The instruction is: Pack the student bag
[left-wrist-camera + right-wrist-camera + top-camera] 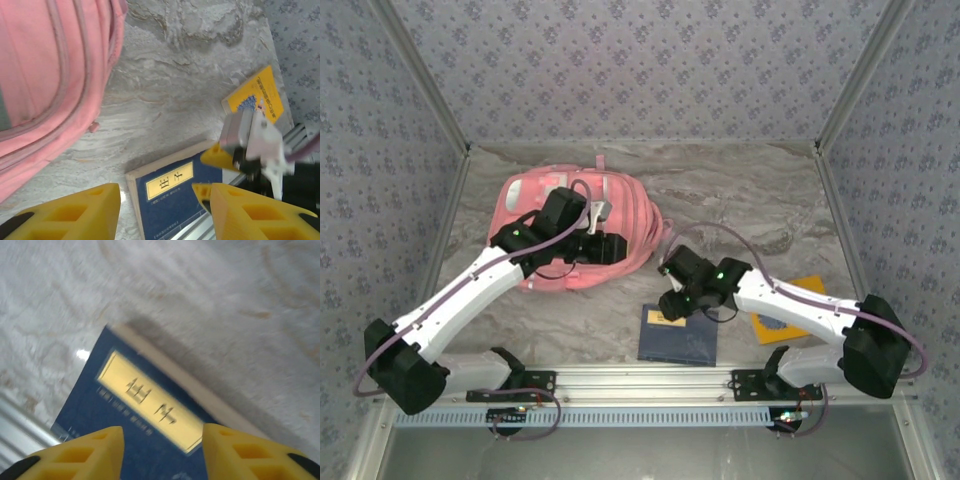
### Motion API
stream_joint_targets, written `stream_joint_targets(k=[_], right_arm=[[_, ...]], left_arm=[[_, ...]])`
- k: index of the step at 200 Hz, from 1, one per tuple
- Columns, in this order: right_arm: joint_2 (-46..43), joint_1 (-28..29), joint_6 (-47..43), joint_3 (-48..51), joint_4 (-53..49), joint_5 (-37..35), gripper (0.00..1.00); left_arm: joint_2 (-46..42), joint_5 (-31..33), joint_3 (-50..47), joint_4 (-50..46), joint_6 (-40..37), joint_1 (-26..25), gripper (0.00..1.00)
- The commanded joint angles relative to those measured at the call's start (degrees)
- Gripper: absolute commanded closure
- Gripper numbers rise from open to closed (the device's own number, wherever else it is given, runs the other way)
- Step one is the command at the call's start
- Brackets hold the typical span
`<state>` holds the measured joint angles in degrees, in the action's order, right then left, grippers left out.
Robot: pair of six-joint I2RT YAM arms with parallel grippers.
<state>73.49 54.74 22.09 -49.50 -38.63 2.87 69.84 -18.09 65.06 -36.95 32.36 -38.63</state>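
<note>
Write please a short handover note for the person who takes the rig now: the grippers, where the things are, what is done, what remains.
Left gripper: open, empty, at the near right side of the student bag.
Right gripper: open, empty, just above the blue book.
Bag lies on the table, far left. The blue book is near the front edge and the yellow book is under the right arm.
Done: no book is in the bag.
Left: pack both books. I cannot tell if the bag is unzipped.

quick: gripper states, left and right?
Left gripper: open, nothing between its fingers.
Right gripper: open, above the blue book, not gripping it.
</note>
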Motion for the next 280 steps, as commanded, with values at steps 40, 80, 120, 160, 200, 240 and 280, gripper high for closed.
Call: stream_joint_targets(k=[40, 80, 120, 160, 200, 240, 280], right_arm=[[3.95, 14.07, 1.46, 2.85, -5.88, -4.23, 0.4], [8.89, 20.21, 1.69, 0.75, -9.59, -10.66, 0.31], [14.51, 23.05, 2.26, -1.45, -12.57, -15.58, 0.3], [18.52, 23.05, 3.31, -3.0, -12.88, -18.38, 0.31], [20.29, 19.08, 4.26, -3.01, -10.97, -20.15, 0.32], [17.75, 11.93, 3.56, -3.59, -5.95, -15.46, 0.32], [6.63, -2.48, 3.18, -1.03, 2.84, -2.0, 0.32]], left_arm=[[-2.17, 3.53, 1.2, -1.55, -1.51, 0.23, 0.5], [-1.47, 3.16, 0.98, -1.46, -1.51, 0.34, 0.5], [-1.82, 2.71, 0.21, -1.06, -1.42, 0.89, 0.49], [-2.78, 1.77, -1.39, -0.41, -1.07, 1.81, 0.49], [-3.43, 1.27, -2.65, 0.19, -0.91, 2.57, 0.49], [-2.07, 0.15, -4.08, 1.53, -0.54, 2.77, 0.49], [-0.58, -1.31, -4.09, 1.58, -0.53, 2.04, 0.49]])
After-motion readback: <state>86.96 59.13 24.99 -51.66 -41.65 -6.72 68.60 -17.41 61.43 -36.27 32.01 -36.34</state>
